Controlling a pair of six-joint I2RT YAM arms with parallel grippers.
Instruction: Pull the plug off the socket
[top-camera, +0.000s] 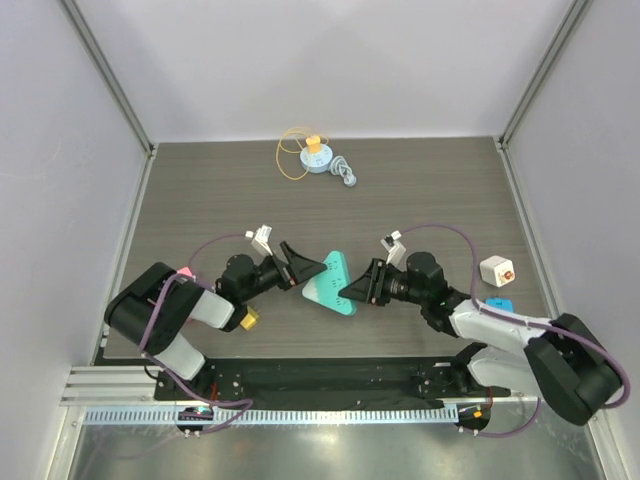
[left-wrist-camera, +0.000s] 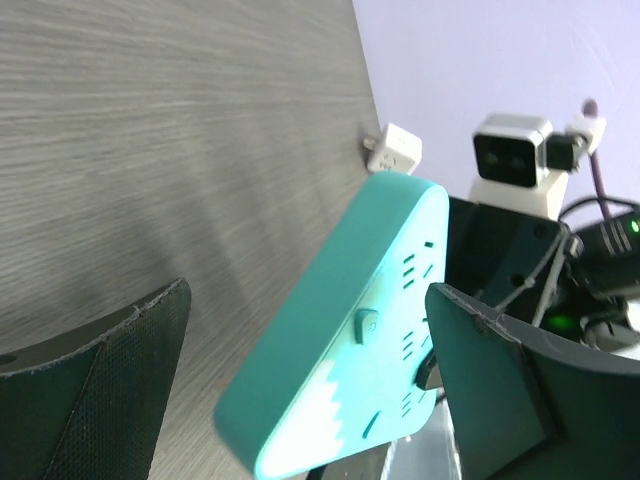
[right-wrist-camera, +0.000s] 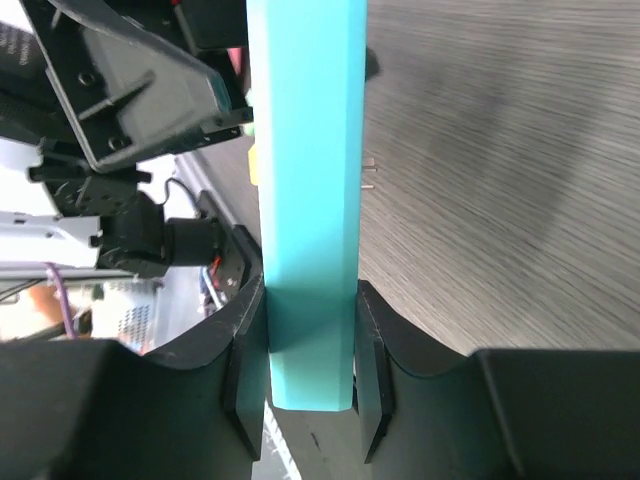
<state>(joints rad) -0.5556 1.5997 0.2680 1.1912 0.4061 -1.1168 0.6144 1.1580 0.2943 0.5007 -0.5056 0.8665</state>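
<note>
The teal, triangular socket block hangs in mid-table between both arms. My right gripper is shut on its edge; in the right wrist view both pads press the block at my gripper. My left gripper is open, with a finger on each side of the block's tip, touching neither side. In the left wrist view the block's face shows slots and a button between my open fingers. A white plug lies on the table at the right and also shows in the left wrist view.
A blue piece lies near the white plug. A yellow and blue spool with an orange cord and a grey piece lie at the back. A yellow piece sits by the left arm. Walls stand on both sides.
</note>
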